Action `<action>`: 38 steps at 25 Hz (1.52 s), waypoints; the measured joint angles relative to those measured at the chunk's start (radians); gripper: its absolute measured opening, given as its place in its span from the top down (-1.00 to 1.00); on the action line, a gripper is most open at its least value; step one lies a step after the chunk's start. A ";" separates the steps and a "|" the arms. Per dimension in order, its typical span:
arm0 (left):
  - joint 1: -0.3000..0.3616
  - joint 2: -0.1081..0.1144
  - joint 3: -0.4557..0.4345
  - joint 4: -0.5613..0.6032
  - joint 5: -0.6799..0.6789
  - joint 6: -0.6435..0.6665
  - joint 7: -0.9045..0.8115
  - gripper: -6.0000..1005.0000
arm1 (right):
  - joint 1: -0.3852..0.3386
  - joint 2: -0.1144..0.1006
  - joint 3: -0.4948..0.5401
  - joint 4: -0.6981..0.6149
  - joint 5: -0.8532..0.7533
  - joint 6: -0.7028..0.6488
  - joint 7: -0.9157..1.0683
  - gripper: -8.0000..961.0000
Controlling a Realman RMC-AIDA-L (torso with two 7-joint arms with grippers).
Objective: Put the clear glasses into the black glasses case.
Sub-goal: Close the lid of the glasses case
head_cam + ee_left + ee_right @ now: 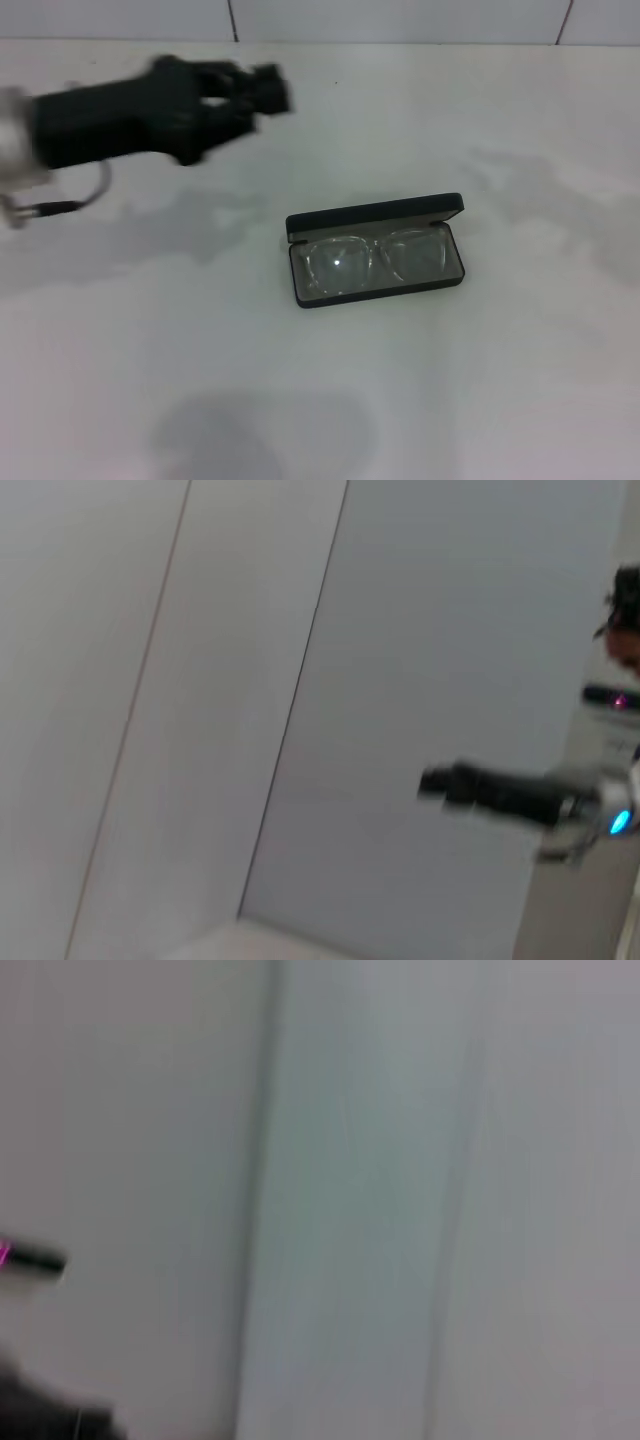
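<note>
From the head camera I saw the black glasses case (376, 251) lying open near the middle of the white table (480, 380), its long side running roughly across my view and tilted slightly, the right end a little farther from me. It was a matte black rectangular box with rounded corners; the lid stood up along the far edge as a narrow dark strip, and the tray showed a grey lining. The clear glasses (372, 259) lay inside the tray, fully transparent, so I made out mostly the pale outlines of two broad lenses side by side and a small bright glint on the left lens. They spanned almost the full width of the case and sat within its walls. My left gripper (262, 90) hung in the air over the far left part of the table, well apart from the case, pointing to the right; it was blurred, and I could not tell whether it was spread or closed, though nothing showed in it. The left wrist camera showed a dark arm (500, 792) against pale wall panels. The right gripper appeared in that left wrist view.
</note>
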 joint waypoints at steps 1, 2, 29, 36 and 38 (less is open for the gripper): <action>-0.053 -0.028 0.000 -0.029 0.098 -0.070 0.004 0.54 | 0.004 0.000 0.044 0.056 0.021 -0.029 -0.013 0.49; -0.076 -0.036 0.001 -0.043 0.127 -0.094 0.006 0.54 | 0.008 0.000 0.086 0.108 0.034 -0.051 -0.025 0.49; -0.285 -0.064 0.253 -0.429 0.144 -0.605 0.075 0.56 | 0.082 -0.003 0.354 0.457 0.109 -0.270 -0.100 0.48; -0.288 -0.064 0.300 -0.433 0.141 -0.622 0.069 0.56 | 0.094 -0.004 0.357 0.485 0.109 -0.270 -0.115 0.47; -0.288 -0.064 0.302 -0.435 0.142 -0.624 0.067 0.56 | 0.098 -0.004 0.359 0.496 0.110 -0.271 -0.122 0.47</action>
